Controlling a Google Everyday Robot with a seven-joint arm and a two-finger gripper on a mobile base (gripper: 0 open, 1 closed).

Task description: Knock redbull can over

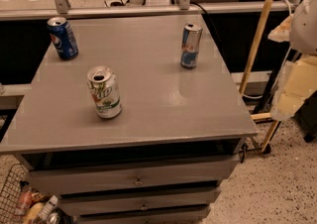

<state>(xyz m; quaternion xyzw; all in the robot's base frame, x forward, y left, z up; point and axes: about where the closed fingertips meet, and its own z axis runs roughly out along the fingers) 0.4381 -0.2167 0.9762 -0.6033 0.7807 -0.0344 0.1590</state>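
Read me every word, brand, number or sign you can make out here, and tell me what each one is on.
No lettering can be read.
Dark blue can: red-white-blue round logo, words blurred.
White and green can: print blurred.
Redbull can: red mark, words too small.
Gripper, at the right edge beside the table: no markings seen.

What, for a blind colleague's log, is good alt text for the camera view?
A slim redbull can stands upright at the far right of a grey cabinet top, with the robot's gripper off to the right, beyond the edge and apart from it. A Pepsi can stands far left, a white and green soda can front left.
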